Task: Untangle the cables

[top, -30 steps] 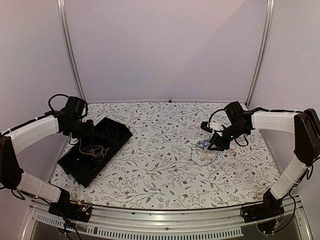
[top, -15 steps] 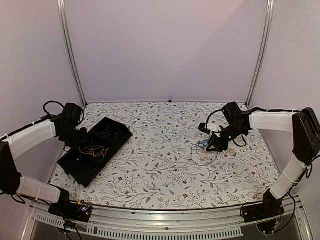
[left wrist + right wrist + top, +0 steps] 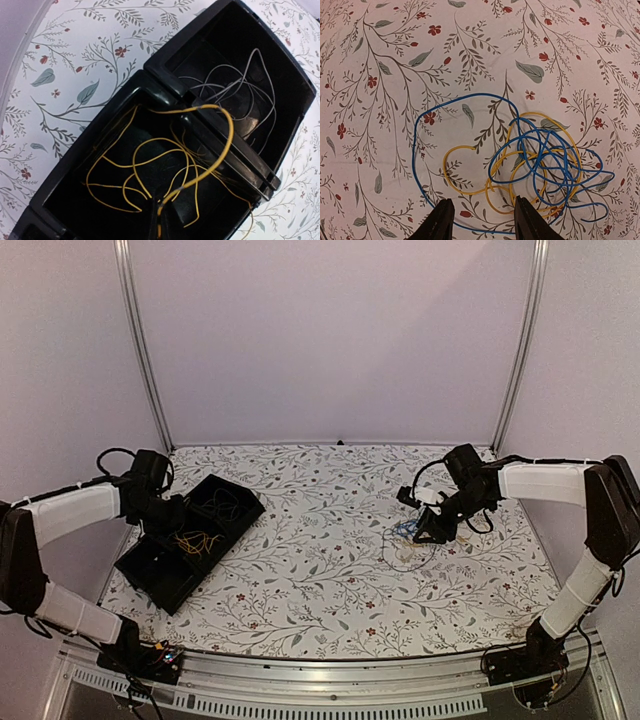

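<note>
Right gripper (image 3: 485,220), jaws parted and empty, hangs over the floral tablecloth (image 3: 395,75). Just ahead of its fingertips, biased toward the finger on the right of the wrist view, lies the tangle of thin blue and yellow wires (image 3: 540,165). Its slack blue loop (image 3: 416,150) runs out leftward. Left gripper (image 3: 170,512), closed, sits well apart over the black compartment tray (image 3: 150,575) holding loose yellow wire (image 3: 150,165).

Here in the middle compartment of the black plastic tray (image 3: 100,115), thin yellow wires (image 3: 145,170) lie in loose loops, and one strand arcs up over the divider (image 3: 165,87), blurred and close to the lens. Next compartment along: thin grey-dark wires (image 3: 240,95), loosely coiled. Over on the floral tablecloth (image 3: 380,60), thin blue wires (image 3: 545,165) knot through yellow loops (image 3: 452,177), with one wide blue loop flung out left.
</note>
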`<state>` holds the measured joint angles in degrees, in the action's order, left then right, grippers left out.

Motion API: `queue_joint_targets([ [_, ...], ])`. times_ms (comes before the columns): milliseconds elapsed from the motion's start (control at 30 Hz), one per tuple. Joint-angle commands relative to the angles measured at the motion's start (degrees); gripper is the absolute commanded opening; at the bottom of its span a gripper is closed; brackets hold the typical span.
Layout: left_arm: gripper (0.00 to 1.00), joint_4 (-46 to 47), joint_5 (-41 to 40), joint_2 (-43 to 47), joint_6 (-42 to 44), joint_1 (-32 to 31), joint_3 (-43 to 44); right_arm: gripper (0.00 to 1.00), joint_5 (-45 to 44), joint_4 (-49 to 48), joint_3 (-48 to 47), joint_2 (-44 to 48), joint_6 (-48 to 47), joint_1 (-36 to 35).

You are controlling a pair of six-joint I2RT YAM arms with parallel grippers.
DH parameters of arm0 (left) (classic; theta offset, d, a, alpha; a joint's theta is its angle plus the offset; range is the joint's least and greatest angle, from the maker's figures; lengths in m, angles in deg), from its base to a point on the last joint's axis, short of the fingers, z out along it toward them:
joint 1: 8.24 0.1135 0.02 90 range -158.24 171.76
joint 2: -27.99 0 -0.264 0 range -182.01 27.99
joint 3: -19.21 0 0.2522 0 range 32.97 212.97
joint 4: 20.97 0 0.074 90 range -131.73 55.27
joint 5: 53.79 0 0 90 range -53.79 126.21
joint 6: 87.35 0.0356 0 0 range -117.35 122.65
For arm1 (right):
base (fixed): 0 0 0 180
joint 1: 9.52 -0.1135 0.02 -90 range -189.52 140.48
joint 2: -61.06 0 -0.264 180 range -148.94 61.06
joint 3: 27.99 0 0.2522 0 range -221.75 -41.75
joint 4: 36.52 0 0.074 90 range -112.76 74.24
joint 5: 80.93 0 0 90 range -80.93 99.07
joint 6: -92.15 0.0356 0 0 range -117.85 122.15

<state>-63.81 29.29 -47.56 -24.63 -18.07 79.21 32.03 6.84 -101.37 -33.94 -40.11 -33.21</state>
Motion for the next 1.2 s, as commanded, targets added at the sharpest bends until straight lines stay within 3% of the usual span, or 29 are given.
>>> queue_joint_targets([
  [0, 0.0, 8.76, 5.58, -4.87, -1.72, 0.52, -2.79, 0.45, -0.76, 0.63, -1.27, -0.98, -0.28, -0.4],
  [167, 0.0, 8.08, 8.92, -7.84, -2.22, 0.43, -3.36, 0.45, -1.08, 0.54, -1.18, -0.93, -0.28, -0.42],
  [400, 0.03, 4.68, 7.1, -1.9, -1.36, 0.42, -2.71, 0.45, -0.49, 0.78, -1.4, -1.45, -0.23, -0.46],
  [567, 0.36, -1.42, 2.57, 2.25, 0.3, 0.51, 0.64, 0.46, -1.36, 0.44, -1.62, -1.03, 0.05, -0.44],
  [800, 0.62, -5.63, -0.25, 9.49, 0.38, 0.68, 1.61, 0.52, -2.36, 0.36, -3.29, 2.22, 1.49, -0.13],
  [833, 0.73, -6.01, -0.49, 10.33, 0.47, 0.68, 1.91, 0.53, -2.47, 0.41, -3.81, 2.99, 1.96, 0.29],
  [867, 0.97, -6.28, -0.44, 11.21, 0.8, 0.68, 2.37, 0.54, -2.44, 0.32, -4.51, 3.47, 2.35, 0.85],
  [1067, 1.0, -10.27, 3.69, 14.46, 3.58, 0.4, 9.85, 0.63, -0.87, -0.93, -8.06, 9.68, 7.25, 9.37],
  [1167, 1.0, -3.19, 10.61, 16.8, 8.99, -1.7, 12.19, 0.89, -0.84, -3.21, -7.46, 13.46, 10.39, 15.91],
])
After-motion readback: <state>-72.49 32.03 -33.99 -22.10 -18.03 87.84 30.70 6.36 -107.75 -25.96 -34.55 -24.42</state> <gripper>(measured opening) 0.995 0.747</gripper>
